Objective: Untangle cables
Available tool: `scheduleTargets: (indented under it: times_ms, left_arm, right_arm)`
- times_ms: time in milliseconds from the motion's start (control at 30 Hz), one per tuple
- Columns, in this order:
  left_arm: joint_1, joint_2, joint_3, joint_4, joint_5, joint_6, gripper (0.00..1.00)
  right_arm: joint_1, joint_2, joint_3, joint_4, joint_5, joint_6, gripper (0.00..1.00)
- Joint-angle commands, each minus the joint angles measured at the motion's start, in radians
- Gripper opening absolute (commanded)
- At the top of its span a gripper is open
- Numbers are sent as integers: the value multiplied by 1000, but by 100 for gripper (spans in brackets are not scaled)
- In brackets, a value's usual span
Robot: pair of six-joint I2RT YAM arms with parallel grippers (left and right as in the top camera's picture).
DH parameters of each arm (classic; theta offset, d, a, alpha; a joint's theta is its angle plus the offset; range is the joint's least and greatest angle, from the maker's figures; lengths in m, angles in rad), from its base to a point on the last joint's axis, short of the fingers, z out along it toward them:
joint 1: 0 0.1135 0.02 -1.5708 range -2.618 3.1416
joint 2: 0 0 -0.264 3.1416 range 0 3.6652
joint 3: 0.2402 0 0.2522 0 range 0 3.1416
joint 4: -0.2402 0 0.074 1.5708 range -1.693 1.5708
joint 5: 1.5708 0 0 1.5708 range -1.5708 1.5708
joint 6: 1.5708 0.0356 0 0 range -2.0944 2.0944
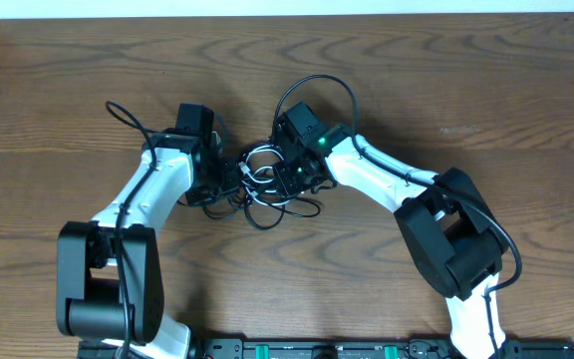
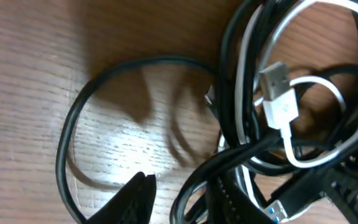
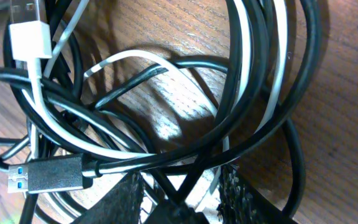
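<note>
The black cord [image 1: 267,221] and the white cord [image 1: 258,154] lie tangled in overlapping loops at the table's middle. My left gripper [image 1: 231,179] is at the tangle's left side and my right gripper [image 1: 289,178] at its right. In the left wrist view the left gripper [image 2: 185,190] is closing, with black cord [image 2: 73,124] strands between its fingers; the white plug [image 2: 280,106] lies just beyond. In the right wrist view the right gripper [image 3: 182,193] is open astride crossing black cord [image 3: 303,81] strands. The white cord [image 3: 260,68], its plug [image 3: 28,38] and a black USB plug [image 3: 51,175] lie close by.
The wooden table [image 1: 466,80] spreads all round the tangle. Thicker black wires [image 1: 123,112] [image 1: 317,82] loop off the left arm and the right arm. The arm bases stand at the front edge.
</note>
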Motion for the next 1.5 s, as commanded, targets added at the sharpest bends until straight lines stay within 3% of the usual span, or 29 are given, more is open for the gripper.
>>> scheduleTargets:
  times_ms: [0, 33, 67, 267, 533, 900, 1200, 1467]
  left_arm:
    - [0, 10, 0, 7, -36, 0, 19]
    - [0, 10, 0, 6, -36, 0, 8]
    - [0, 10, 0, 5, -36, 0, 8]
    - [1, 9, 1, 16, -37, 44, 8]
    - [1, 9, 1, 70, -36, 84, 7]
    - [0, -119, 1, 182, 65, 157, 8]
    - [1, -341, 1, 270, 210, 308, 7]
    - [1, -391, 1, 307, 320, 307, 7]
  right_arm:
    - [4, 9, 0, 2, -6, -13, 38]
    - [4, 9, 0, 2, -6, -13, 39]
    - [4, 9, 0, 2, -6, -13, 40]
    - [-33, -27, 0, -9, -40, -15, 56]
    - [-79, -106, 0, 68, -175, -57, 64]
    - [-104, -112, 0, 87, -71, -17, 75]
    - [-105, -112, 0, 70, 124, 87, 75]
    - [-103, -112, 0, 71, 138, 108, 74]
